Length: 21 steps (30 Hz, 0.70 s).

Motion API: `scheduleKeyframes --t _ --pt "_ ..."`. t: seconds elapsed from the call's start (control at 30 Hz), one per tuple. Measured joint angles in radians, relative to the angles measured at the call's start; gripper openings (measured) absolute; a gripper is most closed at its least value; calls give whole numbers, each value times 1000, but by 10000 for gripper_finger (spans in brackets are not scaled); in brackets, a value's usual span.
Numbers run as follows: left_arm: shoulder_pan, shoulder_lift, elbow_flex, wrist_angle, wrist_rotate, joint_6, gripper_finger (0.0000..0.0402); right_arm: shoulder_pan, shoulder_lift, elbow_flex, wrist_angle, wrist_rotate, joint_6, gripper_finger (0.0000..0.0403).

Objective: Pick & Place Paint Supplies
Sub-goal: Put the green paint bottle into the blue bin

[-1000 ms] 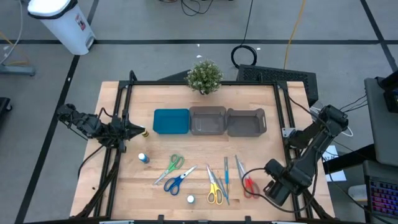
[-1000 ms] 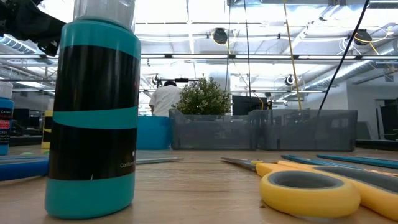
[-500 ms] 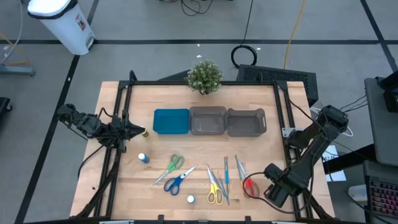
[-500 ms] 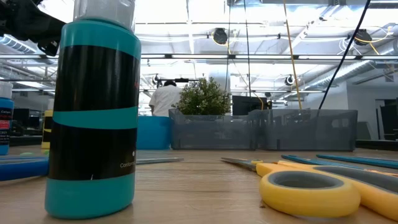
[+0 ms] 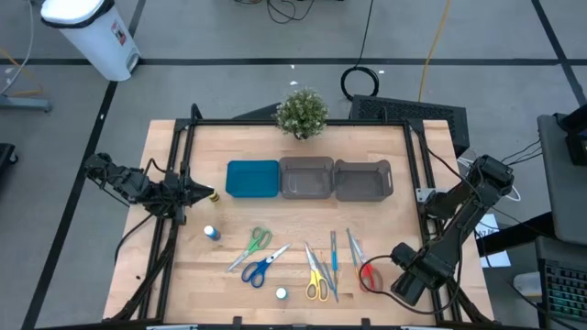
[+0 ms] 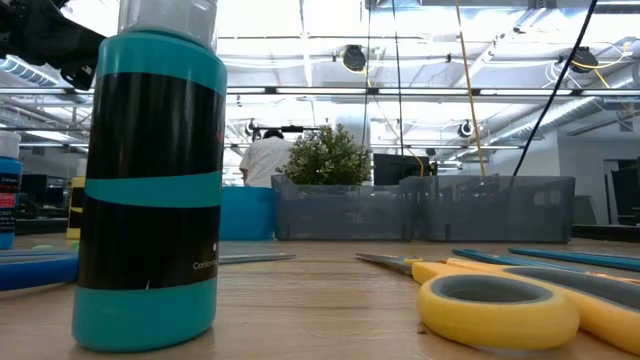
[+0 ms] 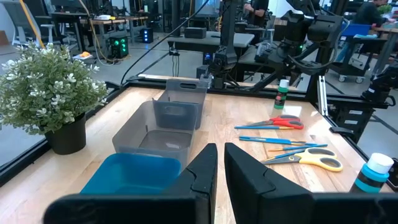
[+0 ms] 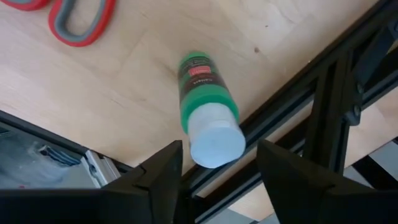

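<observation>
A: Start at the left edge of the table [image 5: 367, 151]. What is that arm doing?

B: The left gripper [image 5: 204, 194] waits by the left edge, fingers pressed together, holding nothing. Its tip sits just beside a small yellow bottle [image 5: 214, 195], left of the teal tray [image 5: 252, 179].

A: And the loose supplies?

B: Moving right along the front half: a blue bottle [image 5: 212, 233], green-handled scissors [image 5: 255, 242], blue-handled scissors [image 5: 260, 266], a teal bottle [image 5: 282, 293] near the front edge, yellow-handled scissors [image 5: 315, 278], thin blue sticks [image 5: 334, 260], then red-handled scissors [image 5: 366, 269]. The grey bins [image 5: 337, 179] in the middle look empty.

A: So which step is in hand?

B: I judge it the approach to a first pick. The right gripper [image 8: 217, 163] hangs over the front right corner with its jaws spread, and the green bottle [image 8: 206, 116] stands upright between them, on the table just inside the frame rail. Nothing is pinched yet.

A: What does the next move call for?

B: Probably lowering so the fingers straddle the bottle's body below the white cap, closing squarely, then lifting straight up. The rail sits near, so a sideways nudge could tip the bottle against it.
</observation>
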Motion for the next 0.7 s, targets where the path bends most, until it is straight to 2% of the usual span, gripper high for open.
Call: scheduleKeyframes --t 0.3,0.43,0.7 --pt "0 0 0 0 0 0 37 0 0 0 4 17 -3 143" --pt "0 0 0 0 0 0 37 0 0 0 17 54 -6 136" --pt "0 0 0 0 0 0 37 0 0 0 34 56 -6 136"
